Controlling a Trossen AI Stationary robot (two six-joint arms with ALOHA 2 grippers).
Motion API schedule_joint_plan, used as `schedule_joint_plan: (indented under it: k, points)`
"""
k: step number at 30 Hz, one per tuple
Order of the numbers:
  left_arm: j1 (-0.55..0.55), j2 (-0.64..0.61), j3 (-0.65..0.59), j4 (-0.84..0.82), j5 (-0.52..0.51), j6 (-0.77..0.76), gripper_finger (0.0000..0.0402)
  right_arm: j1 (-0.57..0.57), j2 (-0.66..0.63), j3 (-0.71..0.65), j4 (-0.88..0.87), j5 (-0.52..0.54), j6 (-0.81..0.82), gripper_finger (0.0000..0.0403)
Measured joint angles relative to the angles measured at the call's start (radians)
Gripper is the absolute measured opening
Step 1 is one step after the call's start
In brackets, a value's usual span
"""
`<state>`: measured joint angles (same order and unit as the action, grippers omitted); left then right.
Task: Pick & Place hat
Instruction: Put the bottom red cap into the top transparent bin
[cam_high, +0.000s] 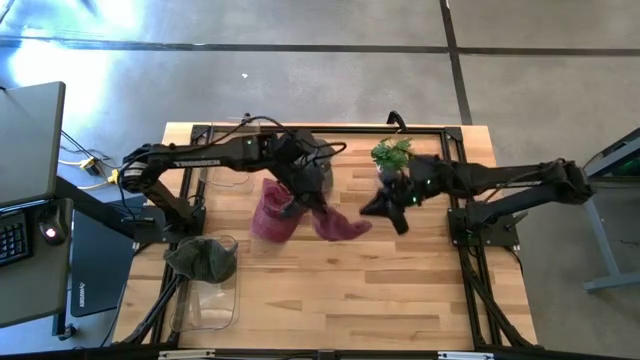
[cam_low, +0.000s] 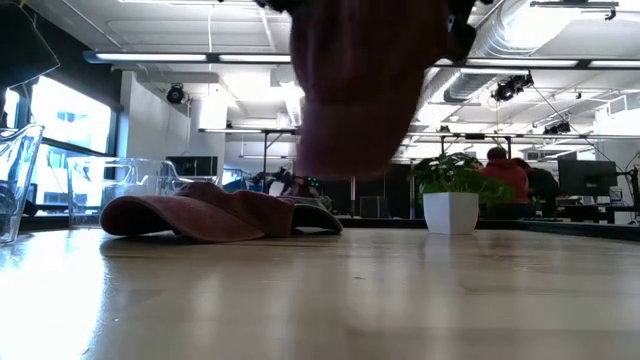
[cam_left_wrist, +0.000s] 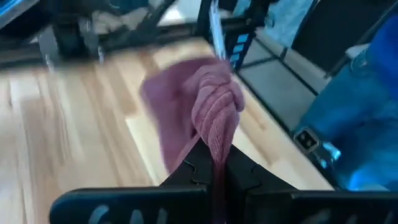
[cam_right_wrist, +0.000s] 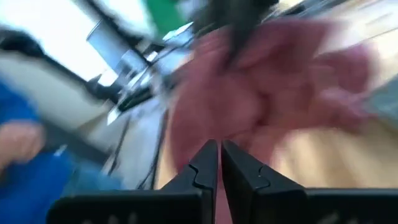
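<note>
the left gripper (cam_left_wrist: 214, 177) has its jaws clamped on a fold of the hat (cam_high: 285, 212), lifted over the table (cam_high: 400, 290) centre. the right gripper (cam_right_wrist: 219, 163) has its jaws together just beside the hat's right end, seemingly on nothing. risk: that thin pinch slips, or the drooping cloth drags.

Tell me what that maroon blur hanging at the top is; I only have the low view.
Observer: A maroon hat, bunched in the left pincer, which is shut on it above the table's middle.
Operator: Where is the right arm?
Observer: The right pincer is shut at the cloth's other end; I cannot tell if it caught any.
Operator: Any other hats?
Observer: A green hat sits at a clear bin near the left arm's base.
</note>
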<state>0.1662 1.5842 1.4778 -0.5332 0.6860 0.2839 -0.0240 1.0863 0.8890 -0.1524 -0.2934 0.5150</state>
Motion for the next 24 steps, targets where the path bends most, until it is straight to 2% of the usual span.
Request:
schedule_joint_plan:
  k: [2,5,7,10,15,17,24]
  points:
    - [-0.001,-0.003,0.037,-0.046,-0.020,0.004,0.0001,-0.026,-0.026,0.000,-0.002,0.009,0.001,0.0015]
    - [0.019,-0.036,0.127,-0.229,-0.106,0.059,0.0001,-0.043,-0.071,0.000,0.001,0.028,0.004,0.0017]
    - [0.025,-0.045,0.211,-0.337,-0.205,0.137,0.0001,-0.037,-0.096,0.000,0.000,0.089,0.001,0.0020]
    - [0.055,-0.048,0.337,-0.587,-0.381,0.247,0.0001,-0.028,-0.122,0.000,0.000,0.171,-0.015,0.0020]
    - [0.177,-0.069,0.467,-0.771,-0.606,0.350,0.0000,-0.022,-0.133,0.000,0.000,0.192,-0.051,0.0015]
    - [0.264,-0.084,0.476,-0.804,-0.631,0.376,0.0000,-0.021,-0.132,0.000,-0.001,0.192,-0.052,0.0013]
    - [0.598,-0.135,0.469,-0.816,-0.611,0.471,0.0000,-0.022,-0.130,0.000,-0.004,0.193,-0.052,0.0012]
